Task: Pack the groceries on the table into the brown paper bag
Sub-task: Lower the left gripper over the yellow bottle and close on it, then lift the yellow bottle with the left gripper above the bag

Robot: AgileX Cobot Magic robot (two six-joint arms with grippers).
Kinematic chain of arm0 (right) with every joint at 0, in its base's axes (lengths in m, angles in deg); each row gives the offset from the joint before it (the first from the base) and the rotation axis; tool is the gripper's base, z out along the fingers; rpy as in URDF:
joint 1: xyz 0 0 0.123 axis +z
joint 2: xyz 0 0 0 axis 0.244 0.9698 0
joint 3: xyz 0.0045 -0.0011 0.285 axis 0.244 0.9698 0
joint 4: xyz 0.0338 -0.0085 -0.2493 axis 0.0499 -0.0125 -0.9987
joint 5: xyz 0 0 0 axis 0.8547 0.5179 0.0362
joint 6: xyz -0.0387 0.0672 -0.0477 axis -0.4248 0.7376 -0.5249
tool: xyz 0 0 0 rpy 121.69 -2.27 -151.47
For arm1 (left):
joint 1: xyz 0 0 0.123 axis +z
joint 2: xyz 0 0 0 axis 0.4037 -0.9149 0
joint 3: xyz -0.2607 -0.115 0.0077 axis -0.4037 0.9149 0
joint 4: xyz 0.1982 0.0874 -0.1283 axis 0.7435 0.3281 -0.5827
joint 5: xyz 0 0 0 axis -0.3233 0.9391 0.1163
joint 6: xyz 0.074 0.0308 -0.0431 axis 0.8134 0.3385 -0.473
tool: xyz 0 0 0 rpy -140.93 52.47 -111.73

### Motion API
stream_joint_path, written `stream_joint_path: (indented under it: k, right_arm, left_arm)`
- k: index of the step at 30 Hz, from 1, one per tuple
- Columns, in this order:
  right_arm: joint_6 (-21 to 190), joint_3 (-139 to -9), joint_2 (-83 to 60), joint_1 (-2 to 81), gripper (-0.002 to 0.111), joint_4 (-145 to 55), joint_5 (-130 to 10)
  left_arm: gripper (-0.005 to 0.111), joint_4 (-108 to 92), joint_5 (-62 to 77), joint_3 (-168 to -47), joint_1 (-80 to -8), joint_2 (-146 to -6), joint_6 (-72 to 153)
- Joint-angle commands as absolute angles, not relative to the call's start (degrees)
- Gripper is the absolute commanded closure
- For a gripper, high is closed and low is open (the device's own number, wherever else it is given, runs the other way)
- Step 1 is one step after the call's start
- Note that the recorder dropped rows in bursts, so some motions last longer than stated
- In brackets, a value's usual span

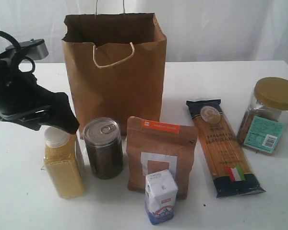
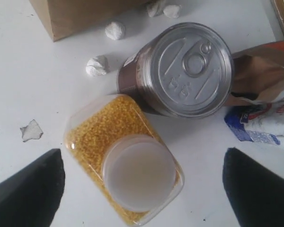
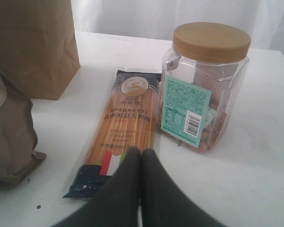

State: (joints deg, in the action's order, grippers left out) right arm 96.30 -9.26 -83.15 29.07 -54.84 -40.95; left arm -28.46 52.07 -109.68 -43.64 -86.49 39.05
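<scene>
The bottle (image 1: 63,167) of yellow grain stands upright on the table (image 1: 19,201), at the left end of a loose row of groceries in the exterior view. Its white cap (image 2: 138,172) is on. The dark can (image 1: 103,148) stands just beside it, its pull-tab lid unopened. Next along is the brown pouch (image 1: 158,153) with the orange label, upright. The small white and blue carton (image 1: 161,196) stands right in front of the pouch. Further right, the spaghetti packet (image 1: 223,146) lies flat. The clear jar (image 1: 269,117) with the gold lid stands near the packet's far end, at the right edge of the table. None of these is in the bag.

The brown paper bag (image 1: 113,72) stands upright behind the can and the pouch, its mouth open at the top.

The left claw (image 2: 143,161) hangs directly over the bottle with its jaws spread wide. One black finger (image 2: 31,189) shows on each side of the cap, neither touching it, and the claw holds nothing.

The right claw (image 3: 141,156) has its two fingers pressed together with nothing between them. It hovers well above the table, short of the near end of the spaghetti packet, with the jar just beyond.

A few white crumpled scraps (image 2: 97,66) lie on the table between the can and the foot of the bag.
</scene>
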Motion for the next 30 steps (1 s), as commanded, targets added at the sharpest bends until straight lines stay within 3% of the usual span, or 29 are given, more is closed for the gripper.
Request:
stream_joint_path:
  k: [1,21,25,30]
  right_arm:
    - [96.3,-8.9,-83.2,29.1,0.108,-54.9,-41.2]
    - [96.3,-8.9,-83.2,29.1,0.108,-54.9,-41.2]
    - [96.3,-8.9,-83.2,29.1,0.108,-54.9,-41.2]
    - [96.3,-8.9,-83.2,29.1,0.108,-54.9,-41.2]
  left_arm:
    - [0.017,-29.6,53.8,-110.0,-44.0,-88.0,38.2]
    - [0.02,-27.2,55.4,-109.9,-44.0,-95.0,31.8]
    - [0.029,-25.3,55.0,-109.9,-44.0,-95.0,31.7]
    - [0.057,-22.9,54.9,-109.9,-44.0,-95.0,30.4]
